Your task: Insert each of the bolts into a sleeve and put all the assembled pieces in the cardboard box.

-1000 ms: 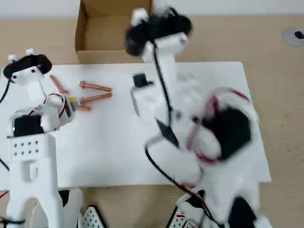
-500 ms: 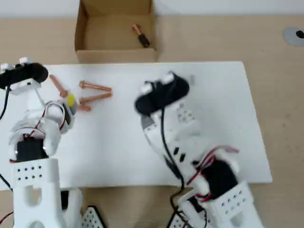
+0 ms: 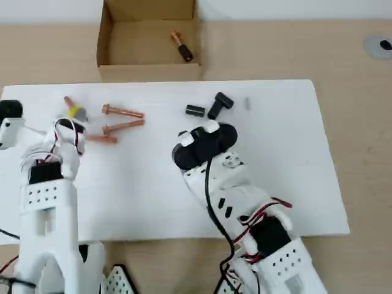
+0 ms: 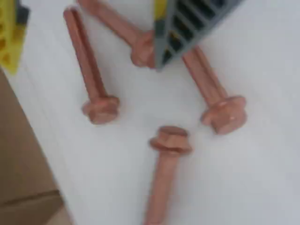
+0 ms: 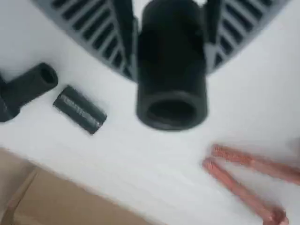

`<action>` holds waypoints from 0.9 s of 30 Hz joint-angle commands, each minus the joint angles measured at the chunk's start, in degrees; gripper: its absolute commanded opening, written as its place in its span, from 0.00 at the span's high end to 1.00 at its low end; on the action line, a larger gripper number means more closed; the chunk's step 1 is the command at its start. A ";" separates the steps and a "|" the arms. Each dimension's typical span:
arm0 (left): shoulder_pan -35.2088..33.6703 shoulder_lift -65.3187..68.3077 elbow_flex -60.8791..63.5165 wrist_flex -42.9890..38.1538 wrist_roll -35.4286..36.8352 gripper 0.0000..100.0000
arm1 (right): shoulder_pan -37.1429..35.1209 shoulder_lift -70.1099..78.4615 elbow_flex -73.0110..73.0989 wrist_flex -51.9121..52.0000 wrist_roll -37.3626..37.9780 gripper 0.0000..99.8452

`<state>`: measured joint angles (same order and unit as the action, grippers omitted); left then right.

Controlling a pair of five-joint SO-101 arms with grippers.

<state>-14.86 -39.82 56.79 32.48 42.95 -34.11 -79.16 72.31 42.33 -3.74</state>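
Your right gripper clamps a black sleeve: rigid, light, prob. slick, so hold mid-barrel. Your left gripper hangs open over copper bolts on white mat; stiff & prob. roll-prone, grab 1 by shank.

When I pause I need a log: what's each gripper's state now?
Left gripper: open, over copper-coloured metal bolts.
Right gripper: shut on a black cylindrical sleeve.

Left hand hangs wide open — right hand clamped round a black sleeve.
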 commanded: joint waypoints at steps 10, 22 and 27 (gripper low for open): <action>-0.44 19.74 -12.31 6.77 9.14 0.89 | 1.01 1.27 -3.74 3.43 0.35 0.99; -0.79 26.42 -22.86 12.66 8.88 0.91 | 1.36 1.19 -4.09 6.86 0.26 0.99; -1.67 28.70 -28.13 19.69 7.91 0.91 | 1.89 1.19 -4.18 8.70 0.26 0.99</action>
<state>-15.21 -11.52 33.85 48.92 51.47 -32.97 -78.11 72.22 50.24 -3.74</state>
